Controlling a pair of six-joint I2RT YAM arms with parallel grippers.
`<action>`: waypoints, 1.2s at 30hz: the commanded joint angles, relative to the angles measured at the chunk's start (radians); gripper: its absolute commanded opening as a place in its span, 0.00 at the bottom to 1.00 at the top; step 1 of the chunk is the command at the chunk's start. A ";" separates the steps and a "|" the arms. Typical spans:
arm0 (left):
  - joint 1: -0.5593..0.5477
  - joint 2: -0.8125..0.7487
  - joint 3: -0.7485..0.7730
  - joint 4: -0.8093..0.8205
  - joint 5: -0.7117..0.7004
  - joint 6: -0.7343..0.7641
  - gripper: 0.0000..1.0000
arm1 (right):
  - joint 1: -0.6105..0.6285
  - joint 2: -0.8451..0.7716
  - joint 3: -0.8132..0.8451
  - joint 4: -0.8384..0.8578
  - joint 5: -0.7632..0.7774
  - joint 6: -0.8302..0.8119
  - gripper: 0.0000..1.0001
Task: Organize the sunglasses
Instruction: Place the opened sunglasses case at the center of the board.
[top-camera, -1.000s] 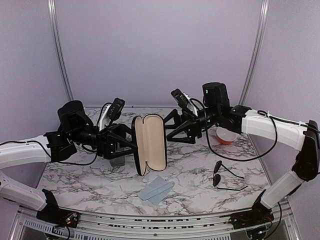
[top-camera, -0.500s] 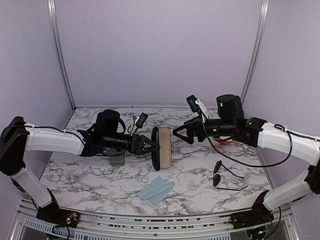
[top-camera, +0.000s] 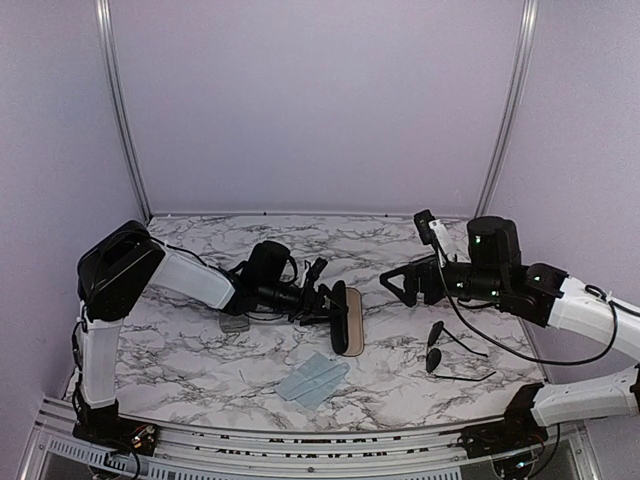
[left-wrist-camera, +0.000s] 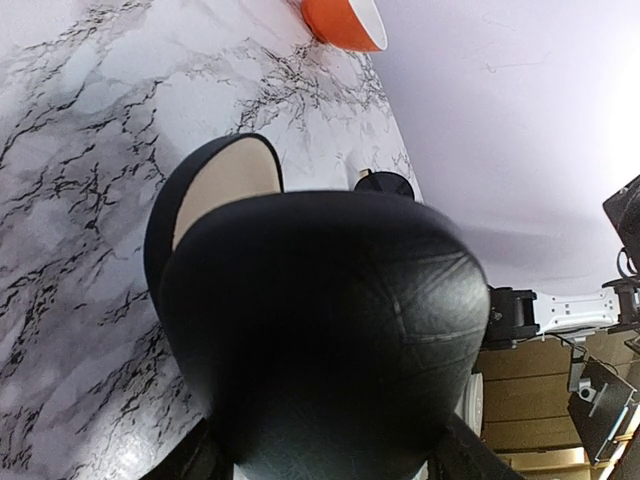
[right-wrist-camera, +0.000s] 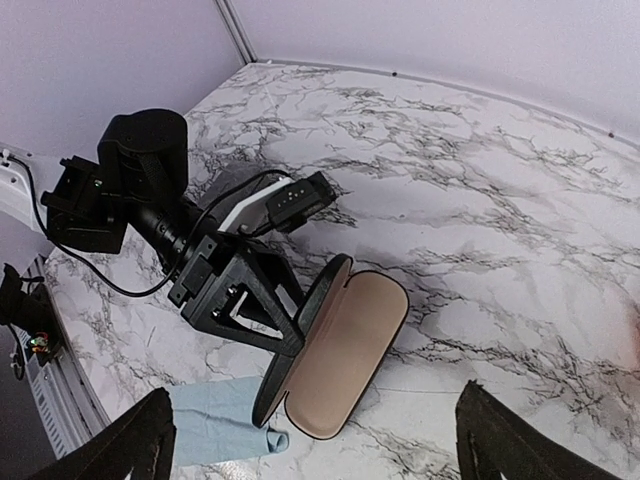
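One pair of thin black wire sunglasses (top-camera: 433, 360) lies folded open on the marble table at the right, in front of my right arm. The glossy black oval case (top-camera: 350, 322) rests open at the table's centre, its tan lining (right-wrist-camera: 345, 350) facing up. My left gripper (top-camera: 322, 303) is shut on the raised lid (right-wrist-camera: 305, 335); that lid fills the left wrist view (left-wrist-camera: 320, 330). To the right of the case and apart from it, my right gripper (top-camera: 395, 283) hovers open with nothing between its fingers (right-wrist-camera: 150, 440).
A pale blue cloth (top-camera: 312, 378) lies just in front of the case. A grey rectangular case (top-camera: 235, 322) sits under my left arm. An orange bowl (left-wrist-camera: 345, 20) stands at the back right. Purple walls enclose the table.
Both arms have come down from mid-air. The left gripper lowered the upright open case onto the table. The right gripper left the case and drew back to the right, opening slightly wider.
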 joint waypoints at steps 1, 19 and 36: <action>0.013 0.033 0.060 0.071 0.079 -0.050 0.28 | -0.004 -0.028 -0.021 -0.019 0.028 0.033 0.95; 0.162 -0.072 -0.086 0.045 0.089 -0.043 0.98 | -0.004 0.097 0.049 -0.003 -0.010 0.004 0.94; 0.082 -0.465 -0.216 -0.503 -0.405 0.325 0.96 | 0.068 0.218 0.061 -0.064 -0.131 -0.106 0.82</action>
